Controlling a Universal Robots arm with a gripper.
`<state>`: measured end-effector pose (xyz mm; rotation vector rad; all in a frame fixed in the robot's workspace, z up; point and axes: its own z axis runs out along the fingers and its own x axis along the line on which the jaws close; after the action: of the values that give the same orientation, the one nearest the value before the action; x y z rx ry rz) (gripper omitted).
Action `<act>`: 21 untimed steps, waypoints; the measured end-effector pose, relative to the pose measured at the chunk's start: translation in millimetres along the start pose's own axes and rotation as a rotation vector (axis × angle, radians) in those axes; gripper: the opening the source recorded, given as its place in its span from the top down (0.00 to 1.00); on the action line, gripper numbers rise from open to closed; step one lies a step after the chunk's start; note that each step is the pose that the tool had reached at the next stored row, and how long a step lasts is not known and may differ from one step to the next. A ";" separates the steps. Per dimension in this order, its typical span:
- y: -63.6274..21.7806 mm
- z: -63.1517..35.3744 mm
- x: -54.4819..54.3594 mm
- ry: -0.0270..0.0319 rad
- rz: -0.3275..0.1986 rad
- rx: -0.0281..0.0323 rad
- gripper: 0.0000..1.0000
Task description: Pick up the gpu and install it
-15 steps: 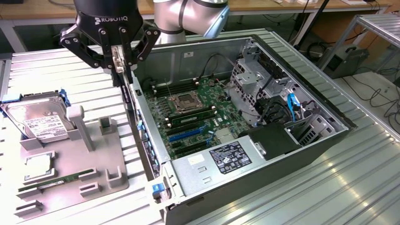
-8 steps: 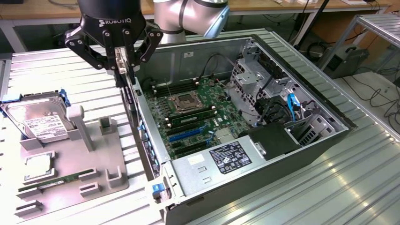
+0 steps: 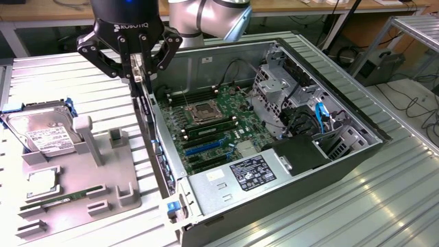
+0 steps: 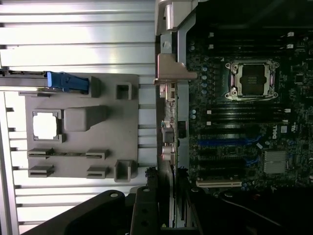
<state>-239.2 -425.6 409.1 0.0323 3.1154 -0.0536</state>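
Observation:
The gpu (image 3: 141, 98) hangs edge-on from my gripper (image 3: 137, 72), which is shut on its upper edge. It is a thin dark card held over the open computer case's wall (image 3: 171, 170) on the exterior view's left. In the wrist view the gpu (image 4: 168, 127) runs as a narrow strip from my gripper (image 4: 166, 215) to its silver end bracket (image 4: 172, 73). It sits between the grey fixture and the motherboard (image 4: 244, 122). The blue expansion slots (image 3: 205, 146) (image 4: 225, 143) lie on the board beside the card, apart from it.
A grey holder tray (image 3: 82, 175) at the exterior view's left carries a hard drive (image 3: 41, 134), a processor chip (image 3: 41, 182) and a memory stick (image 3: 58, 201). Inside the case are the processor socket (image 3: 204, 112), a drive cage (image 3: 281, 98) and a power supply (image 3: 247, 175).

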 end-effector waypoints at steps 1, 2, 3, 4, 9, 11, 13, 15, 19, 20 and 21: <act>0.0 0.4 -0.5 -0.0001 0.000 -0.0001 0.73; 0.0 0.8 -0.9 -0.0001 0.000 -0.0001 0.73; 0.1 1.2 -1.3 -0.0001 0.000 -0.0001 0.73; 0.1 1.5 -1.7 0.0000 0.000 0.0000 0.73; 0.3 4.5 -5.5 0.0000 0.000 0.0001 0.73; 0.4 5.3 -7.1 0.0001 0.000 0.0001 0.73; 0.4 6.2 -8.7 0.0000 0.000 0.0002 0.73; 0.5 7.1 -11.0 0.0000 0.000 0.0003 0.73; 0.5 7.6 -13.2 0.0001 0.000 0.0005 0.73; 0.5 7.6 -13.2 0.0000 0.000 0.0004 0.73; 0.5 7.0 -13.3 -0.0002 0.000 0.0003 0.73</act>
<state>-225.8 -425.6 402.5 0.0323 3.1151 -0.0541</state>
